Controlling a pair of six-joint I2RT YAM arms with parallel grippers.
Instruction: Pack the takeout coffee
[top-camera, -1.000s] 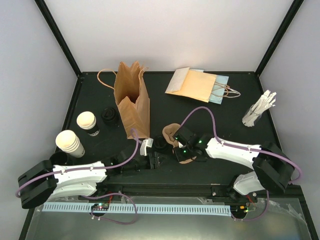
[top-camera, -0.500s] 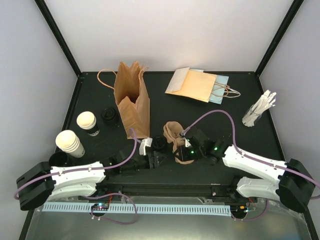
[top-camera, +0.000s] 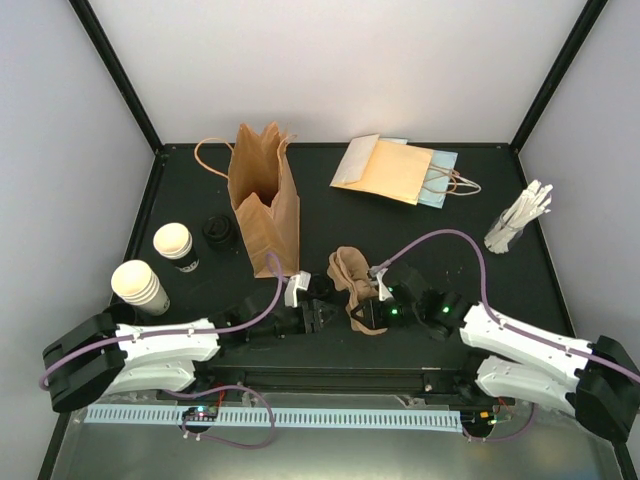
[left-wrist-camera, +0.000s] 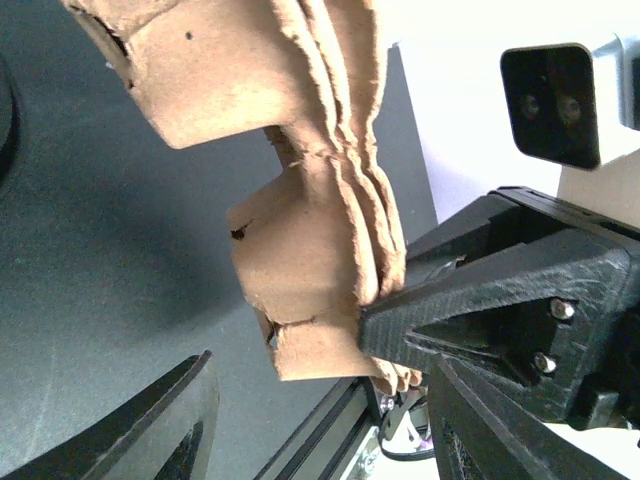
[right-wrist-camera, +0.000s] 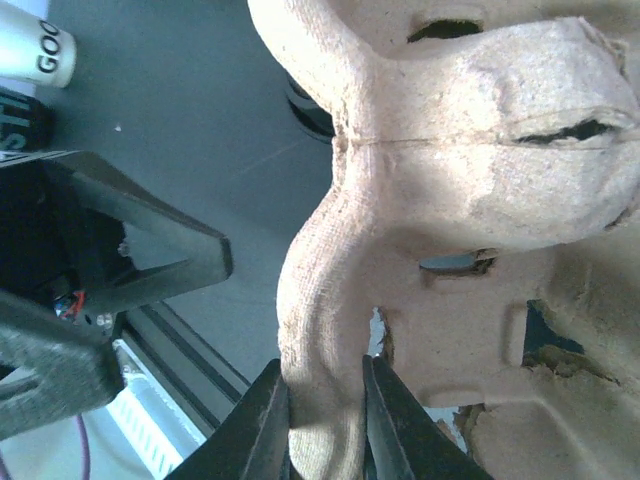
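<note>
One takeout coffee cup (top-camera: 175, 247), cream with a black sleeve, stands at the left; it shows small in the right wrist view (right-wrist-camera: 32, 45). A second cream cup (top-camera: 138, 285) stands nearer the left edge. Both grippers are far from them, at the table's middle. My right gripper (top-camera: 367, 310) (right-wrist-camera: 325, 425) is shut on a rim of the brown pulp cup carrier (top-camera: 352, 278) (right-wrist-camera: 450, 200). My left gripper (top-camera: 322, 318) (left-wrist-camera: 320, 440) is open just left of the carrier (left-wrist-camera: 300, 200), whose lower corner hangs ahead of the jaws.
A brown paper bag (top-camera: 265, 200) stands open behind the carrier. Black lids (top-camera: 218, 232) lie beside the sleeved cup, another black lid (top-camera: 318, 286) by the carrier. Flat paper bags (top-camera: 395, 170) lie at the back, a holder of white sticks (top-camera: 518, 222) at the right.
My right gripper has closed on the carrier while its arm swung down and to the right. The carrier shifted slightly. My left gripper moved right, closer to the carrier.
</note>
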